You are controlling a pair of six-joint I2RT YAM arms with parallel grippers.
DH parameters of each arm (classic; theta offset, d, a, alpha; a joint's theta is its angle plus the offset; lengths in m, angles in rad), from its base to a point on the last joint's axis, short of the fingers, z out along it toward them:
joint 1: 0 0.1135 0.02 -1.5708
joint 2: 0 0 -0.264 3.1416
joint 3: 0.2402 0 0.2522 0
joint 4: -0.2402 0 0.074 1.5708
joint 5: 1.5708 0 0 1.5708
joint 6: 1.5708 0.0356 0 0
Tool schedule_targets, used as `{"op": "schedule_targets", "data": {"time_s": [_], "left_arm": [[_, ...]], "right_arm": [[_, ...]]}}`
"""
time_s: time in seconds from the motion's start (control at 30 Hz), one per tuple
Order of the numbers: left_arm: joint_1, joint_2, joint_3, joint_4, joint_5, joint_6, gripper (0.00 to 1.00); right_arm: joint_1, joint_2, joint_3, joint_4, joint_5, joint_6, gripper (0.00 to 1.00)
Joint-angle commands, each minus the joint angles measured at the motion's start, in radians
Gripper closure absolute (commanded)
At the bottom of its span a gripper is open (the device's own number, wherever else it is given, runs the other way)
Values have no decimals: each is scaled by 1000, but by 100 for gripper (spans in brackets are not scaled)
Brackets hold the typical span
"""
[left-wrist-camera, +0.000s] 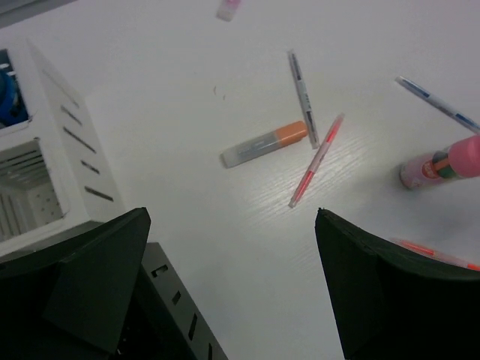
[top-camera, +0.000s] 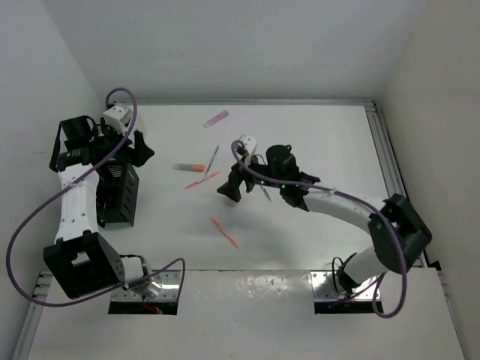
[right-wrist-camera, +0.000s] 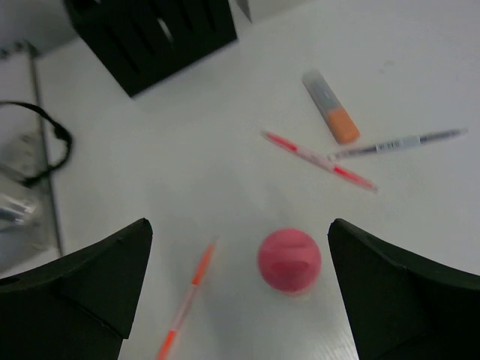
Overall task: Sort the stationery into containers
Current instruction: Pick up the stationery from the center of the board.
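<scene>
A pink-capped bottle (right-wrist-camera: pixel 289 260) stands upright on the table, seen from above between the fingers of my open right gripper (right-wrist-camera: pixel 238 225), nearer the right finger and touching neither. The left wrist view shows the same bottle (left-wrist-camera: pixel 442 161) from the side. In the top view the right gripper (top-camera: pixel 231 187) hangs over it mid-table. My left gripper (left-wrist-camera: pixel 231 214) is open and empty above the black container (left-wrist-camera: pixel 165 300), beside the white container (left-wrist-camera: pixel 45 150), which holds something blue. Loose on the table are an orange-capped highlighter (top-camera: pixel 189 167), a pink pen (top-camera: pixel 202 180), a grey pen (top-camera: pixel 212 160) and an orange pen (top-camera: pixel 224 232).
A pink marker (top-camera: pixel 216 118) lies toward the back of the table. A blue pen (left-wrist-camera: pixel 439 105) lies to the right of the bottle. The black container (top-camera: pixel 120 196) stands at the left under my left arm. A metal rail (top-camera: pixel 390 157) edges the table on the right.
</scene>
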Motion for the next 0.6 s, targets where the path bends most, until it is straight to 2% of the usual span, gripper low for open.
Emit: {"op": "schedule_targets", "data": {"time_s": [0.0,0.13,0.17,0.23,0.27,0.4,0.47,0.57], "left_arm": [[-77,0,35,-20,37,50,1],[-240,-4,9,-25,-41,117,0],[-313,-6,3,-34,-59,137,1],[-376,-6,-32,-33,-102,179,1],[-447,-4,-51,-14,-110,182,1],[-579,31,-134,59,-141,115,1],[-659,60,-163,140,-234,18,1],[-725,106,-165,179,-257,-30,1]], "right_arm": [[-22,-153,142,-179,-171,87,1],[-140,-268,182,-320,-193,160,1],[-172,-306,187,-364,-199,177,1],[-284,-348,182,-415,-223,210,1],[-359,-389,163,-453,-229,214,1],[-536,-487,87,-538,-249,208,1],[-644,-540,37,-542,-275,274,1],[-727,-583,-15,-548,-300,344,1]]}}
